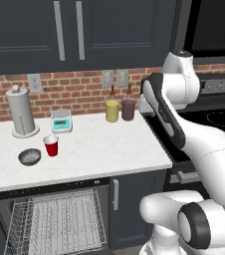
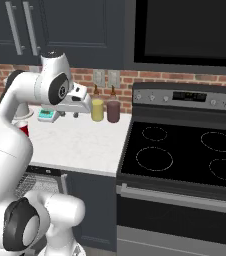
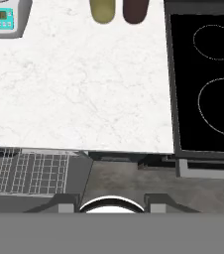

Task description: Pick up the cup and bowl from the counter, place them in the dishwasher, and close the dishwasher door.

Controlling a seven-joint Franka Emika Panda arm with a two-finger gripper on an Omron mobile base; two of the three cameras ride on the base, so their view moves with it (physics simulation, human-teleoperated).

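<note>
Even, soft rendered light falls on the bench (image 1: 99, 144), bright and free of glare. Faint shadows sit just beside the paper-towel roll (image 1: 21, 112) on it. Edges look slightly coarse and pixelated; the upper cabinets (image 1: 69, 30) above the bench stay dim.

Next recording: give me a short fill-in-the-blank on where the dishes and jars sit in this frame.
1. The small red tapered cup stands on the white stone counter beside the shallow grey metallic ____.
2. The dishwasher's white wire rack is pulled ____.
3. The yellow cylindrical jar stands next to a ____ jar.
4. The teal-faced kitchen scale sits next to the paper-towel ____.

Missing words: bowl; out; maroon; roll
</note>
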